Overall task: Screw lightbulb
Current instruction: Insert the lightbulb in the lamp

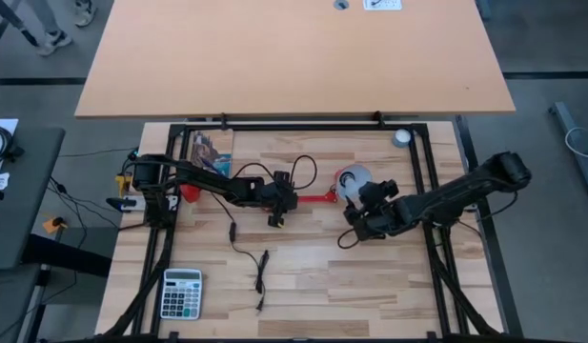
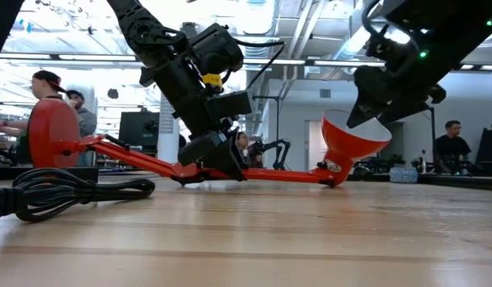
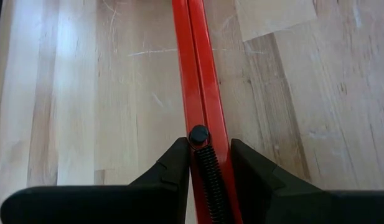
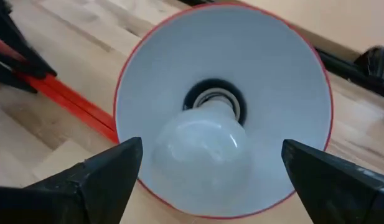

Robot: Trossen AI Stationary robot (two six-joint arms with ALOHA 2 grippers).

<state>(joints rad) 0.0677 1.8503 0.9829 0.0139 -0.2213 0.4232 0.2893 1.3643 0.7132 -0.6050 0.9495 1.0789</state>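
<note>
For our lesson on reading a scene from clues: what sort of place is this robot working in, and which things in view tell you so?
Probably a robotics lab or open workshop. Two arms work at a framed wooden table, the left gripper clamping a red lamp's arm. In the low view, people sit at desks under exposed ceiling ducts. A calculator lies on the table.

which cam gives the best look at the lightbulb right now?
Right wrist view. The lightbulb sits base-first in the socket inside the red lamp shade, framed between the open right end effector fingers. High view shows only the shade's white interior; low view hides the bulb behind the shade; left wrist view shows only the lamp arm.
</note>
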